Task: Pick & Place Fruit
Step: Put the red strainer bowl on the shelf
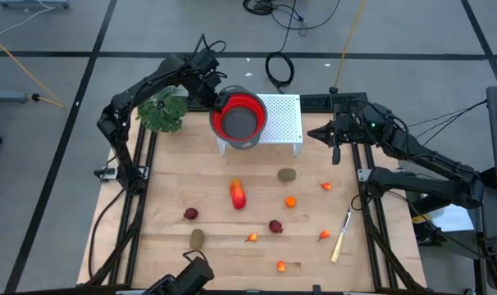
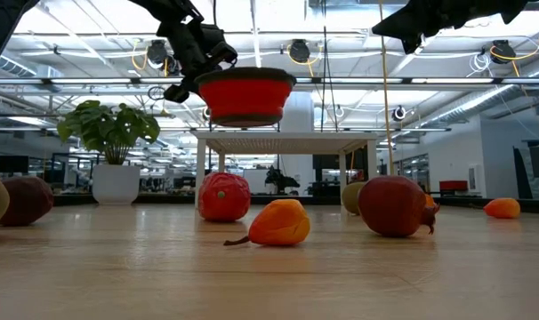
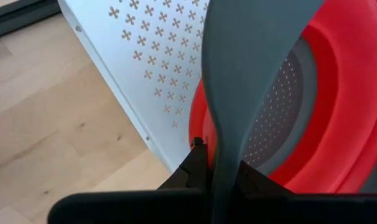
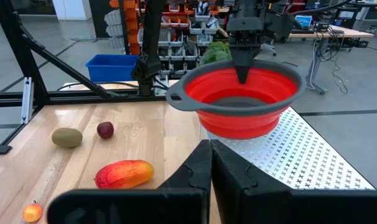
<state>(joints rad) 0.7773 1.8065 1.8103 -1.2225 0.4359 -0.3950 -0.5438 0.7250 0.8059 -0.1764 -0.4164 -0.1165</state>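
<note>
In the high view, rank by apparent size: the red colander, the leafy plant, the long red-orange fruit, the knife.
Largest to smallest, as they look from above:
1. Red colander, held by its rim in the left claw.
2. Leafy plant, close to the colander; ranking unsure.
3. Knife, long but thin.
4. Long red-orange fruit.

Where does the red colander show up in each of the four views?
High view: the red colander sits upper centre, over the white perforated stand.
Low view: upper centre, raised above the stand, held by the left end effector.
Left wrist view: right half, its grey rim clamped in the fingers.
Right wrist view: upper centre-right.
Shared landmark: the white perforated stand.
</note>
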